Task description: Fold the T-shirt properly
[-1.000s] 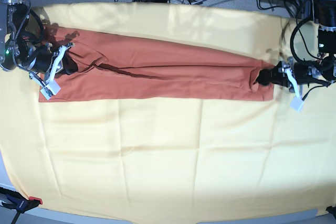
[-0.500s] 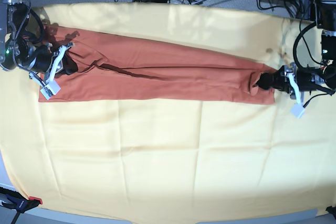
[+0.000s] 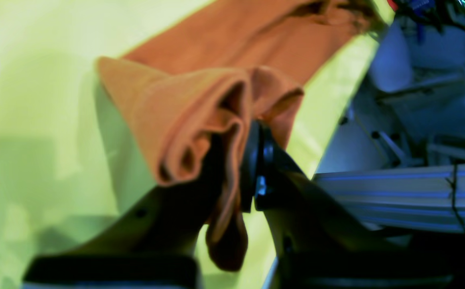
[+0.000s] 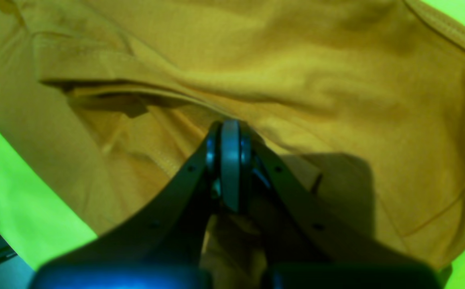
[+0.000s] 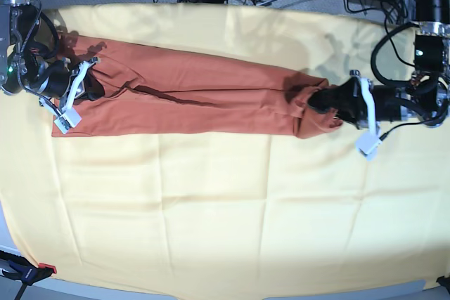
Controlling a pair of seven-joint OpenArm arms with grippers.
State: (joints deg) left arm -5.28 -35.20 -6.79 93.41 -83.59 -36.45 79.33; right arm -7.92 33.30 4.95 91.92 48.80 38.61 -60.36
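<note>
Bare pale yellow cloth (image 5: 211,216) fills the near half; beyond it the rust-orange thin T-shirt (image 5: 197,96) lies as a long band, left gripper (image 5: 318,100) pinching its bunched end, right gripper (image 5: 91,89) pressed together on its other end.

base: we see bright, even light and bowed edges
wrist views: we find both blurred, colours skewed green
shadow: dark beneath right gripper (image 4: 230,160)
</note>
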